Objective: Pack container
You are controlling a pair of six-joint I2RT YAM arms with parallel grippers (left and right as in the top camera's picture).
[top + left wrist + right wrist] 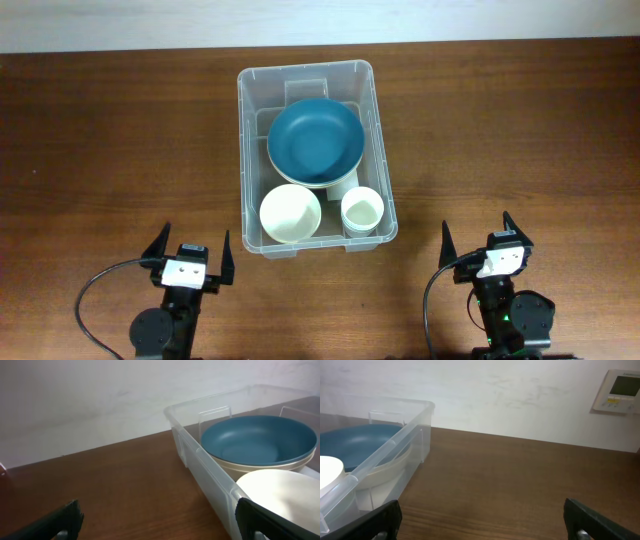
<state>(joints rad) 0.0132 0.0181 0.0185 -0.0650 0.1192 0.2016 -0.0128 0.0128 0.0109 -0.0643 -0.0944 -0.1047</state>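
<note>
Seen from overhead, the left gripper (197,238) sits at about 7 o'clock on the wooden table (100,130). Its two dark fingers are spread wide, with nothing between them. The right gripper (476,228) sits at about 5 o'clock, its fingers spread just as wide and also holding nothing. Both point toward 12 o'clock, the far edge of the table. A black cable (88,300) loops out from the left arm's base toward 9 o'clock.

The container (241,150), a clear plastic rectangular bin, stands upright in the middle of the table, between the two arms and farther from the near edge. It lies at about 1 o'clock from the left gripper and 10 o'clock from the right. Neither gripper touches it.

Inside, a dark blue bowl (315,140) fills the 12 o'clock end, nested in a cream bowl (300,181) whose rim shows beneath it. A second cream bowl (290,213) sits in the 7 o'clock corner, and a small white cup (361,211) sits in the 5 o'clock corner. All of them stand open side up.

In the right wrist view, a pale wall behind the table carries a white control panel (617,391) with a small screen, at about 2 o'clock.
</note>
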